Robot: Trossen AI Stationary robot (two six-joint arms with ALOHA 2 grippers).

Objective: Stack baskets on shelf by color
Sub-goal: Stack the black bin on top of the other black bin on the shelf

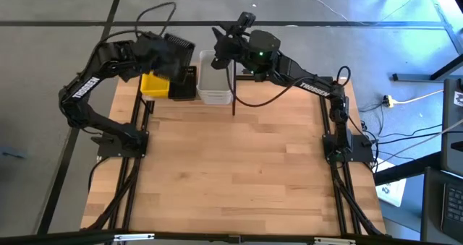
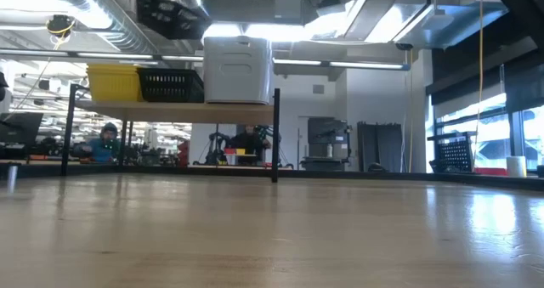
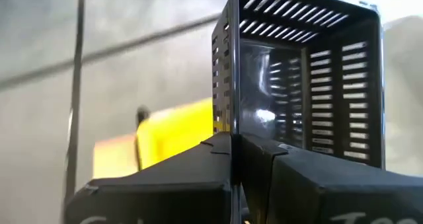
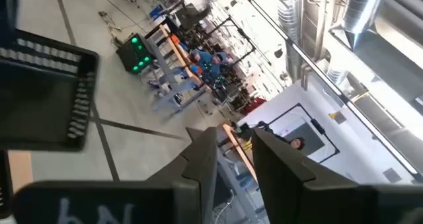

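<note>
Gripping a black perforated plastic basket (image 1: pixel 173 48) by its wall, left gripper (image 3: pixel 236 159), fingers pinched shut, hangs above the light wood shelf (image 2: pixel 174 110). Black basket stack (image 1: pixel 184 83): just below, toward five o'clock; yellow stack (image 1: pixel 155 84) beside it at nine, translucent white stack (image 1: pixel 215 77) at three. Right gripper (image 4: pixel 232 159): fingers parted, empty, above the white stack; right arm is nearer.

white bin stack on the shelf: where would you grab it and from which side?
I'd pinch a long side wall of the top white bin at its rim, coming straight down. It opens upward, and the black basket stack sits close on one side with the black upright divider on the other, so a side approach looks cramped. The right gripper hangs open just above.
</note>
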